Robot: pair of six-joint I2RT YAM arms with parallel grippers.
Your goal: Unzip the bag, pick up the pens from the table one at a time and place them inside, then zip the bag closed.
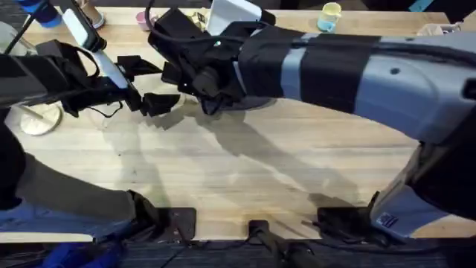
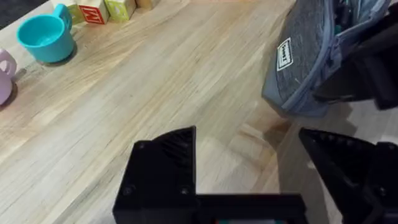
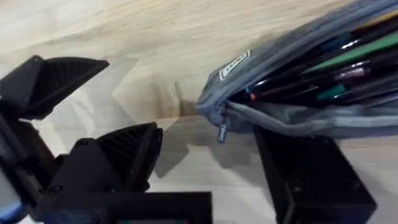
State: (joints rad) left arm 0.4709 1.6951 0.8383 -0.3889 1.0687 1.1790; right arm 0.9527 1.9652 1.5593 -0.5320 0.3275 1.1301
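The grey-blue bag (image 3: 292, 93) lies unzipped on the light-wood table (image 3: 124, 31), its white label (image 3: 234, 65) near the end. Several pens (image 3: 323, 68) lie inside, dark, green and teal, one with a reddish tip. The zipper pull (image 3: 222, 132) hangs at the bag's end. My right gripper (image 3: 211, 155) is open, one finger (image 3: 311, 180) under the bag's end and the other beside it. My left gripper (image 2: 255, 162) is open and holds nothing, just short of the bag (image 2: 305, 56). In the overhead view the left gripper (image 1: 152, 83) is close to the right arm's wrist, which covers the bag.
A teal cup (image 2: 46, 37), a pink cup (image 2: 3, 78) and lettered blocks (image 2: 99, 9) stand along the far edge. A pale cup (image 1: 329, 15) and a white box (image 1: 230, 15) sit at the back, a round white disc (image 1: 37, 119) at the left. The near table (image 1: 245, 179) is bare wood.
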